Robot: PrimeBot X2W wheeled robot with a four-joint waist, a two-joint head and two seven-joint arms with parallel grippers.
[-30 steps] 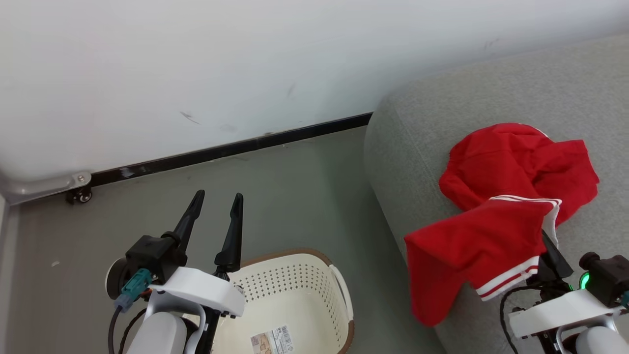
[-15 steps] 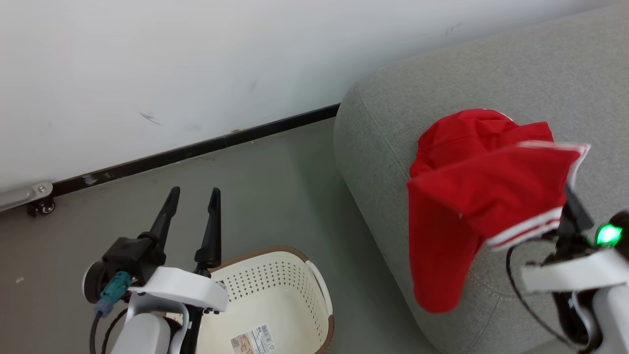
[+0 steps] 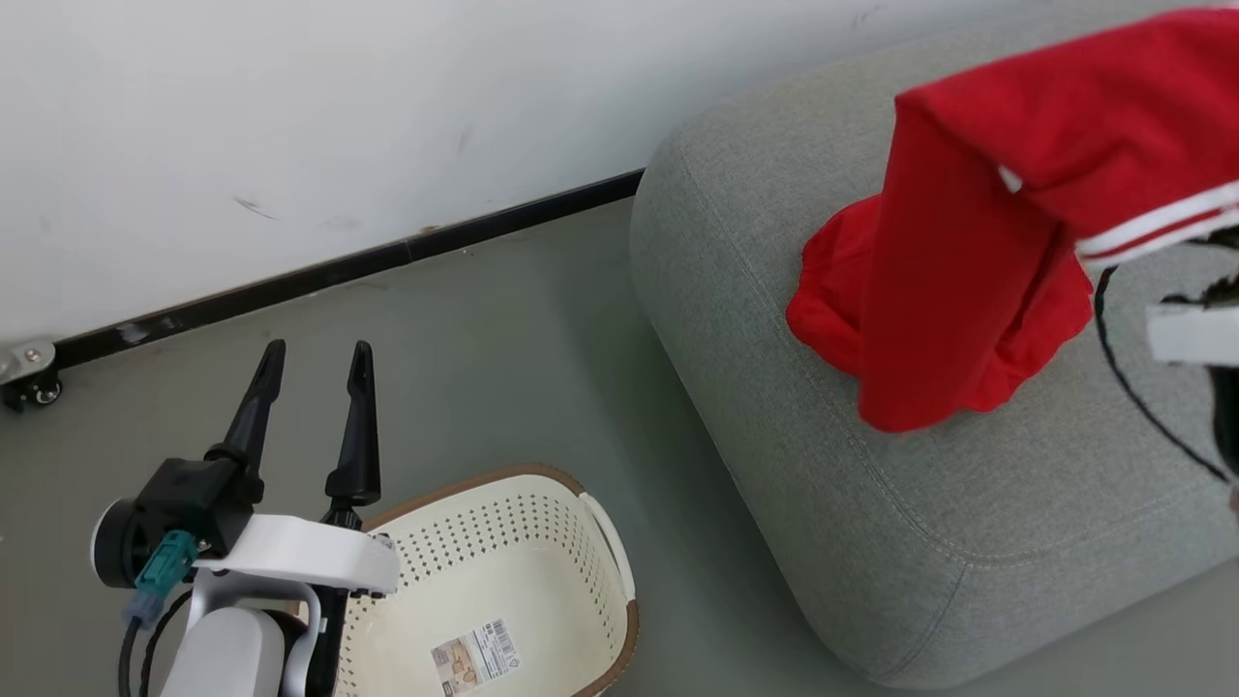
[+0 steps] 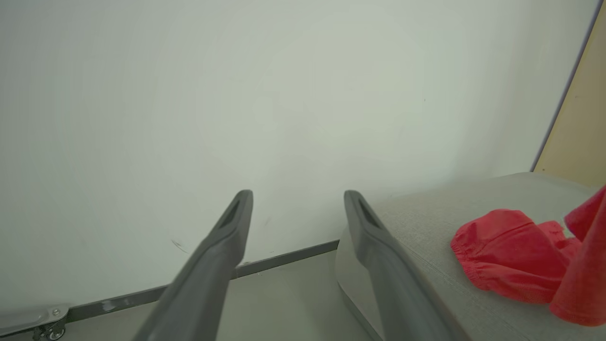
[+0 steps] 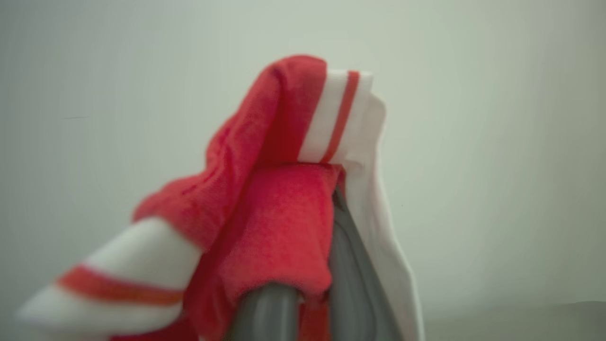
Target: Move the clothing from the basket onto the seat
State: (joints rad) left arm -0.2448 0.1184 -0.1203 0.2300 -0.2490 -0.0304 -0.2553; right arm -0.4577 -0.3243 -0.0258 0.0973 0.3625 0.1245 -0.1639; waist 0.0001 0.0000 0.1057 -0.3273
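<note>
Clothing (image 3: 968,242): red, white-striped trim, hanging from right tool (image 5: 331,194) clamped on it; left tool (image 3: 317,346) wide apart.

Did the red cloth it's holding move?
Yes. The striped red fabric garment went up and inward: from the edge of the light grey cushioned seat to above the crumpled red garment.

Smooth grey-green floor (image 3: 503,339)
On it, cream-white perforated plastic basket (image 3: 542,528) and light grey upholstered seat (image 3: 736,319); crumpled red fabric garment (image 3: 823,300) lies on the seat.
</note>
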